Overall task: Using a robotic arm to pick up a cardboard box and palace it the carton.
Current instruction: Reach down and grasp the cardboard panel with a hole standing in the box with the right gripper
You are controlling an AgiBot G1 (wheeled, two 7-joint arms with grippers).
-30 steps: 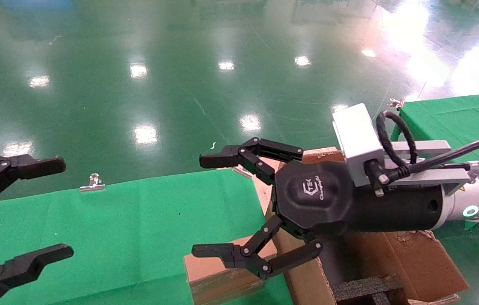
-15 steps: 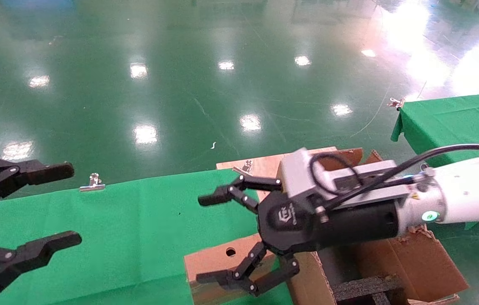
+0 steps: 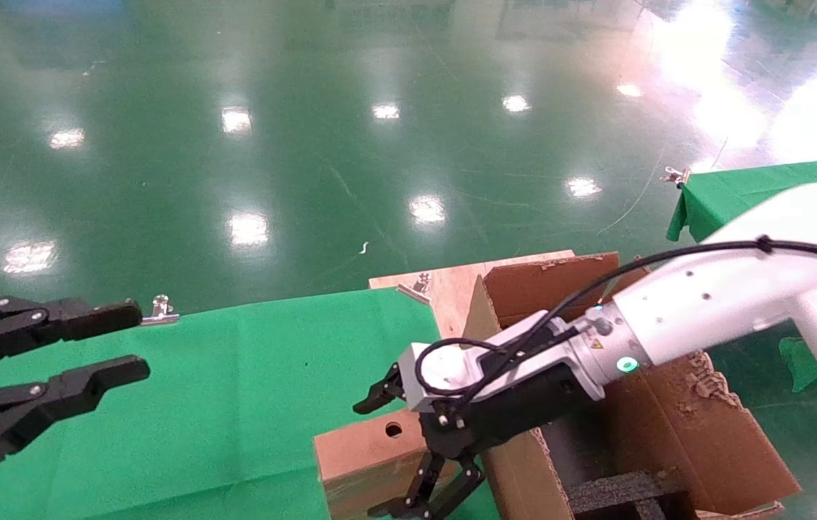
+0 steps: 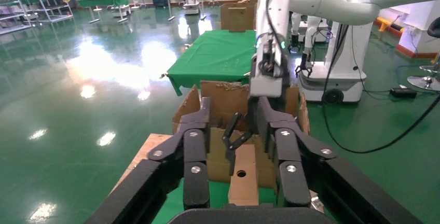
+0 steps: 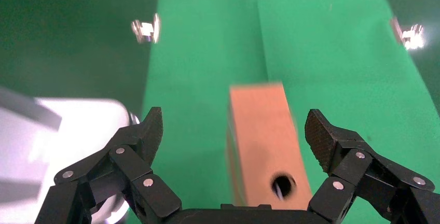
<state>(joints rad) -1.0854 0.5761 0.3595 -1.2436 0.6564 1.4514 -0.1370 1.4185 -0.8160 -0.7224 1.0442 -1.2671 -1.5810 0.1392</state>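
I work in a big factory-style robot lab: a glossy green floor (image 3: 271, 166) mirrors ceiling lights beyond my claws, green-clothed tables (image 4: 220, 53) stand farther out, with metal shelving (image 4: 26, 6) and another white robot (image 4: 332, 37).

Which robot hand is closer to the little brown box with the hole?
The right. The right end effector hangs open just above the cardboard box, fingers on either side. The left end effector is closing, far off across the green cloth.
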